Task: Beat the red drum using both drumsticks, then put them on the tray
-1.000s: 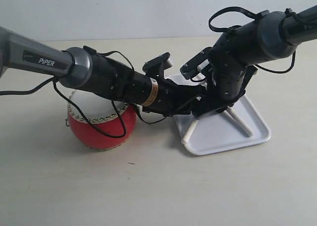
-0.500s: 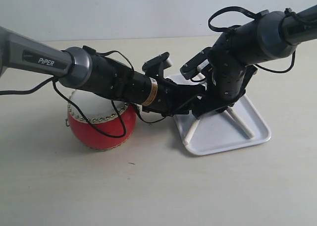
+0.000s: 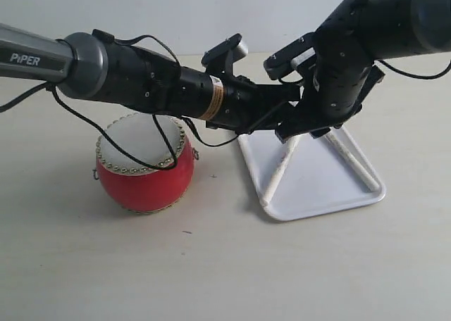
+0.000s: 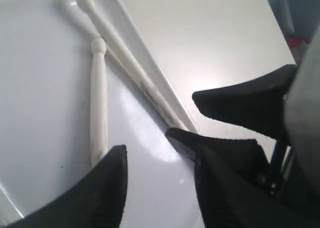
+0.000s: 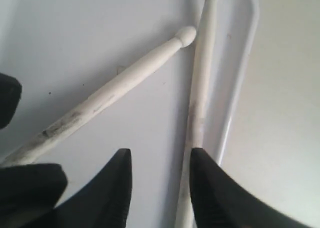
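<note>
The red drum (image 3: 144, 172) stands on the table at the left, under my left arm. To its right lies the white tray (image 3: 317, 186). Both drumsticks rest on it, one (image 3: 278, 170) toward the drum side and one (image 3: 351, 161) toward the right, their upper ends hidden under the grippers. My left gripper (image 3: 278, 108) reaches across and hovers above the tray beside my right gripper (image 3: 310, 127). The left wrist view has the left gripper (image 4: 145, 143) open over the tray (image 4: 45, 63) near both sticks (image 4: 98, 103) (image 4: 130, 63). The right gripper (image 5: 161, 153) is open, one stick (image 5: 200, 88) just beside a finger and the other (image 5: 115, 88) apart.
The two arms crowd each other above the tray's back edge, and black fingers (image 5: 30, 183) of the left gripper show in the right wrist view. Pale tabletop (image 3: 211, 265) surrounds the drum and tray. A plain wall stands behind.
Both grippers have lifted up and away from the tray. The drumsticks stay lying on it, the right one shifted a little to the right, and more of the drum's skin top now shows.
</note>
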Action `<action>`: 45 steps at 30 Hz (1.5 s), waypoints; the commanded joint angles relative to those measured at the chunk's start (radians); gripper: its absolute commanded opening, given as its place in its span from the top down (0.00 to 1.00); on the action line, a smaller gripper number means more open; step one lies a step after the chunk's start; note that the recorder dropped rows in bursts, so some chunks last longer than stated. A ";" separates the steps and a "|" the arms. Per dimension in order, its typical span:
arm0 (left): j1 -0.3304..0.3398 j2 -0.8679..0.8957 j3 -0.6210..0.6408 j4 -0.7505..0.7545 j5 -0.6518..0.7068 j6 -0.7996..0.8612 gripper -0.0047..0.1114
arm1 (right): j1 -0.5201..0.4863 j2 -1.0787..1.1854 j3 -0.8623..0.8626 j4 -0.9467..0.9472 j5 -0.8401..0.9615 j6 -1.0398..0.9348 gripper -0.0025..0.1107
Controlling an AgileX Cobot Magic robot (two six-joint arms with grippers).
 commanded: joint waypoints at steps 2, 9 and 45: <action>0.001 -0.056 -0.002 0.038 -0.026 0.005 0.59 | 0.001 -0.082 0.002 0.015 -0.008 -0.001 0.64; 0.001 -0.070 -0.002 0.052 -0.033 0.001 0.59 | 0.001 -0.110 0.002 0.015 0.005 -0.001 0.64; -0.009 -1.148 0.526 0.248 0.211 0.189 0.96 | 0.001 -1.258 0.289 0.739 -0.211 -0.437 0.98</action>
